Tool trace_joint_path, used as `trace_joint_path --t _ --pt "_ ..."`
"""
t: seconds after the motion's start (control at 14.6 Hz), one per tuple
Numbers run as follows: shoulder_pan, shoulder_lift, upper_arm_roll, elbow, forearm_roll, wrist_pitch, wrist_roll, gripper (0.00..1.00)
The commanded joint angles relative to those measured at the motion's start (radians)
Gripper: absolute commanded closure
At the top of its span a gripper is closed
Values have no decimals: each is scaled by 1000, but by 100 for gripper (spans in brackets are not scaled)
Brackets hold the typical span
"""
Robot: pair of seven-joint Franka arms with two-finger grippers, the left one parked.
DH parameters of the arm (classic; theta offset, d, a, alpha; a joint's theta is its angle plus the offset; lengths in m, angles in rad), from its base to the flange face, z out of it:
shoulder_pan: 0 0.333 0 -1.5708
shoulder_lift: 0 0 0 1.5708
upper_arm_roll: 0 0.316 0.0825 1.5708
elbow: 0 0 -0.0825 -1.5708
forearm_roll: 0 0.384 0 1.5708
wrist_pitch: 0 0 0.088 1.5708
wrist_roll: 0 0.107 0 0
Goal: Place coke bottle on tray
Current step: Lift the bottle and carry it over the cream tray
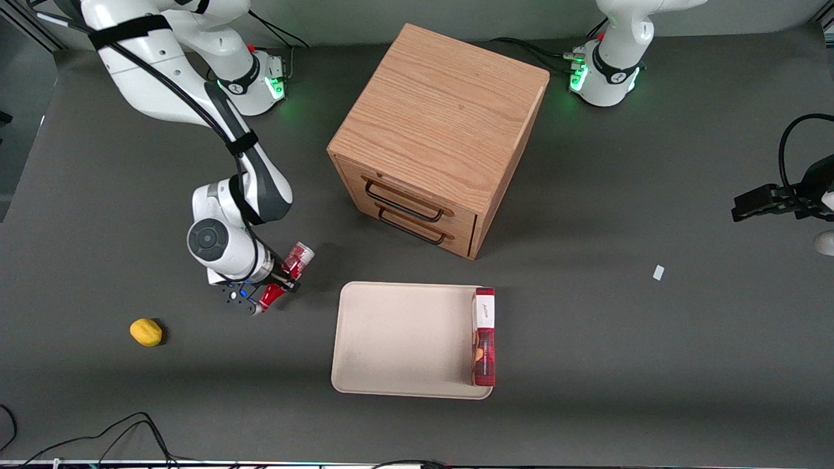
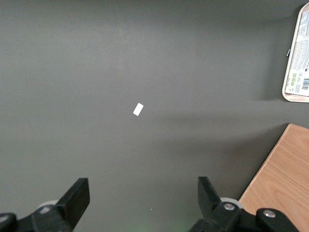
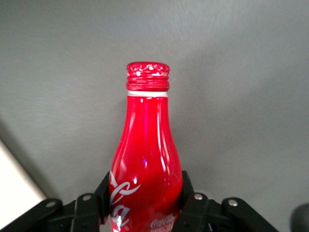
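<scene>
My right gripper is shut on the coke bottle, a slim red bottle with white script. It holds the bottle tilted, above the dark table, beside the tray toward the working arm's end. In the right wrist view the bottle sits between the two black fingers, its red cap pointing away from the wrist. The tray is large, flat and beige with a low rim; it lies nearer the front camera than the wooden cabinet. A pale corner of it shows in the right wrist view.
A red rectangular box with a white end lies on the tray's edge toward the parked arm. A wooden two-drawer cabinet stands mid-table. A yellow lemon lies toward the working arm's end. A small white scrap lies toward the parked arm.
</scene>
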Motion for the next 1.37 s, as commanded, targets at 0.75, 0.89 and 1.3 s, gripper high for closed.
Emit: trace_joint_path --t 0.75,0.89,1.3 --pt "14 151 48 748 14 -470 -207 100" --pt "32 198 68 827 11 -462 -224 100" --pt "64 344 69 907 8 -299 -458 100"
